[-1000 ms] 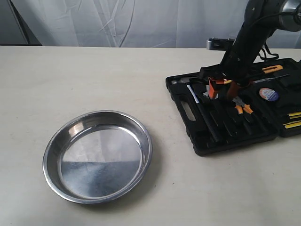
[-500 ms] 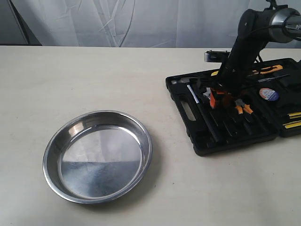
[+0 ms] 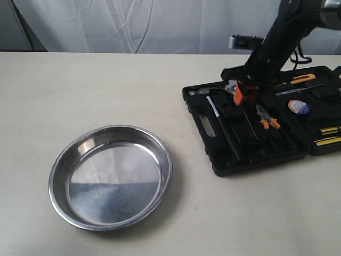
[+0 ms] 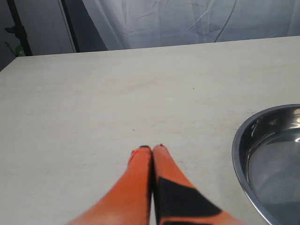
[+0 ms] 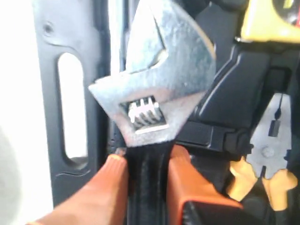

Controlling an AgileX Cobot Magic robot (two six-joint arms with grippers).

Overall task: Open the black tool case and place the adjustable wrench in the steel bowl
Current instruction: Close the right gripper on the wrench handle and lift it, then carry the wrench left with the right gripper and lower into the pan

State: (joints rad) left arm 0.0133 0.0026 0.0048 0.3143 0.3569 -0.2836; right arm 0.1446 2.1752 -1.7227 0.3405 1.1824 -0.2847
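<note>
The black tool case (image 3: 213, 146) lies open at the right of the table. My right gripper (image 3: 241, 95) hangs just above its tray, shut on the black handle of the adjustable wrench (image 5: 152, 86). The wrench's silver jaw head sticks out past the orange fingertips (image 5: 115, 164) in the right wrist view, lifted over the case (image 5: 47, 89). The steel bowl (image 3: 58, 165) sits at the front left with nothing in it; its rim (image 4: 241, 159) shows in the left wrist view. My left gripper (image 4: 152, 149) is shut, holding nothing, over bare table beside the bowl.
In the case lie a long black-handled hammer (image 3: 226, 133), orange-handled pliers (image 3: 266, 120), a round tape measure (image 3: 298, 106) and yellow-tipped tools (image 3: 327, 136). A white curtain hangs behind the table. The pliers (image 5: 267, 159) lie to the right of the wrench.
My right gripper has risen and shifted slightly left, lifting the wrench out of its slot. The case has slid a little to the left with it.
</note>
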